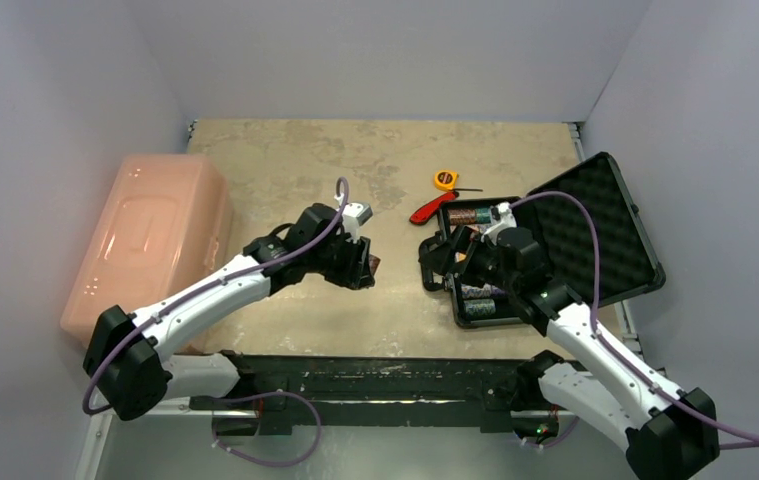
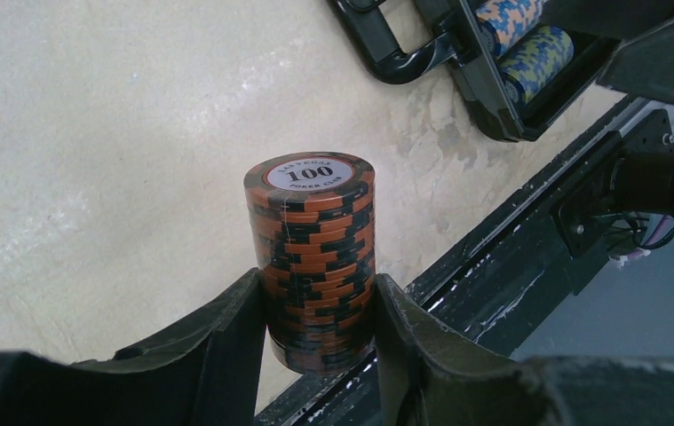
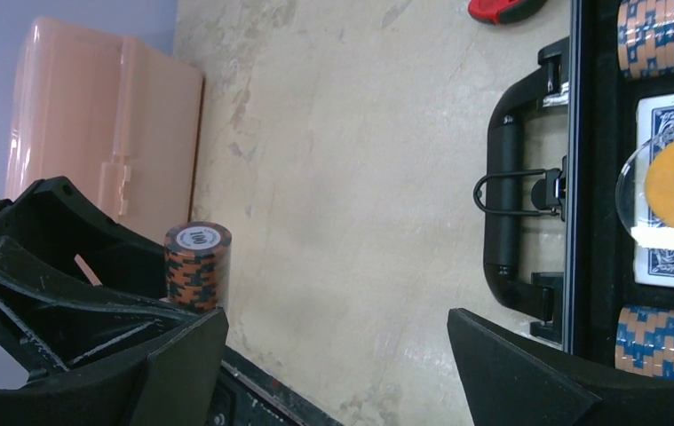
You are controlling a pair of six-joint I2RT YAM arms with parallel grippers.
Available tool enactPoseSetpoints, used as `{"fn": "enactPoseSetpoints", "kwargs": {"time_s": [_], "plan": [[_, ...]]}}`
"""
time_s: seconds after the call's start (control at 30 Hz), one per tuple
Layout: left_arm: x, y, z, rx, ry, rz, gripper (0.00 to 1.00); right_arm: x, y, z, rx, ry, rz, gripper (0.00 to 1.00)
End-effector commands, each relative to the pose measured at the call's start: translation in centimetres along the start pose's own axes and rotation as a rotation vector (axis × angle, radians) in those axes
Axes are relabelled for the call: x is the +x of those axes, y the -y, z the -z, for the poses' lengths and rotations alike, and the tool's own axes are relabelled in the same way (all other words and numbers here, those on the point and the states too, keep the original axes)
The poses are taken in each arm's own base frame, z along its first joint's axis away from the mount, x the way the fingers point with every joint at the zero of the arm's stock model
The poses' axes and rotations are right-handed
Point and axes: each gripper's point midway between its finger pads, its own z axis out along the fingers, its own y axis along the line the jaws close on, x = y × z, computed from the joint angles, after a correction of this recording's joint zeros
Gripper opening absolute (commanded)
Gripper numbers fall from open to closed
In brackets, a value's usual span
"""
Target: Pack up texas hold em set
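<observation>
The chip roll (image 2: 313,240) sits between the fingers (image 2: 226,346) of the left gripper (image 2: 320,306), with the bin (image 1: 150,240) to that gripper's left and the case (image 3: 595,133) well apart on its right. The right gripper (image 3: 337,318) hangs just beside the case's handle (image 3: 502,204), the lid (image 1: 595,225) farther to its right.

chip roll (image 2: 311,257): smooth glossy plastic | table (image 2: 93,133): matt, mottled | pink bin (image 1: 150,235): glossy plastic

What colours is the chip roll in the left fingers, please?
Chip roll: orange and black, left wrist view.
</observation>
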Motion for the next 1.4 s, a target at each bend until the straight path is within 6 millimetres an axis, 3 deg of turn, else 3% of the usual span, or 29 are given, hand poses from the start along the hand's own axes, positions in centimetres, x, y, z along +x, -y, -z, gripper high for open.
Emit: {"fn": "enactPoseSetpoints", "kwargs": {"time_s": [0.0, 0.57, 0.9, 1.37], "plan": [[-4.3, 4.0, 0.5, 0.141, 0.125, -0.079, 0.00, 0.4, -1.8, -0.4, -0.098, -0.022, -0.050, 0.99], [-4.1, 8.3, -1.0, 0.241, 0.101, -0.182, 0.00, 1.1, -3.2, -1.7, -0.178, -0.085, -0.087, 0.93], [-4.1, 9.8, -2.5, 0.253, 0.068, -0.207, 0.00, 1.6, -3.4, -1.9, -0.196, -0.109, -0.091, 0.88], [-4.4, 10.9, -2.7, 0.270, 0.066, -0.233, 0.00, 2.6, -2.8, -2.4, -0.196, -0.151, -0.113, 0.80]]}}
